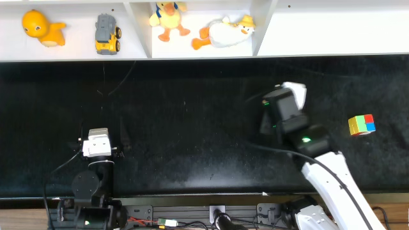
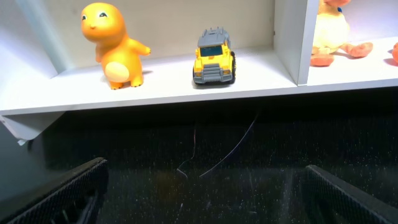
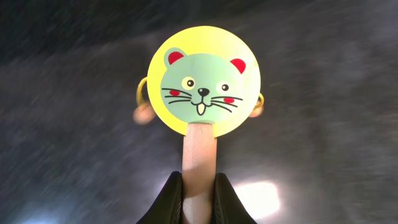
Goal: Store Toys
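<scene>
So, a little hand-drum rattle (image 3: 204, 90) is clamped by its plain wooden handle (image 3: 199, 149) between the fingers of the right gripper (image 3: 198, 183), which is seen right of centre in the top view, above the black table (image 1: 192, 128). The round face is yellow-rimmed, with a pale green cat printed on it: red inner ears, red cheek dots, black whiskers, tiny white teeth. Small beads (image 3: 142, 114) are hung out at either side of the disc. The left gripper (image 1: 98, 144) is seen at lower left of the top view, fingers spread wide with nothing between them. Along the top edge a white shelf (image 1: 204, 52) is stocked with an orange figure (image 1: 42, 29), a yellow truck (image 1: 107, 34), a yellow duck plush (image 1: 169, 19) and a white duck plush (image 1: 223, 32) laid on its side. A multicoloured cube (image 1: 362, 124) is sat on the table at far right.
</scene>
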